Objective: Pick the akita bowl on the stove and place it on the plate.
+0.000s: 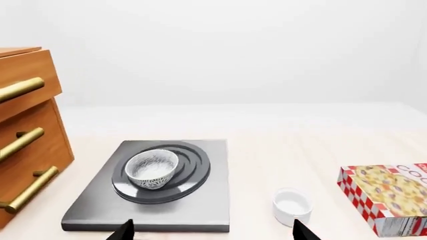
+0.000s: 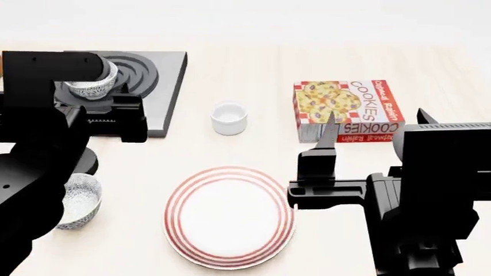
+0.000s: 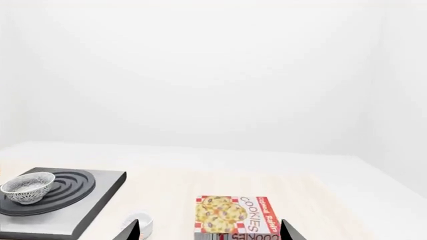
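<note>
Probably light, rigid, slippery: akita bowl (image 1: 152, 169) on stove (image 1: 200, 200); pinch its rim; left end effector (image 1: 212, 231) released.

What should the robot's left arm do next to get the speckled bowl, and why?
Probably ease the left gripper forward and down toward the bowl on the stove. Its fingers look spread and empty, short of the bowl, and the plate is bare.
</note>
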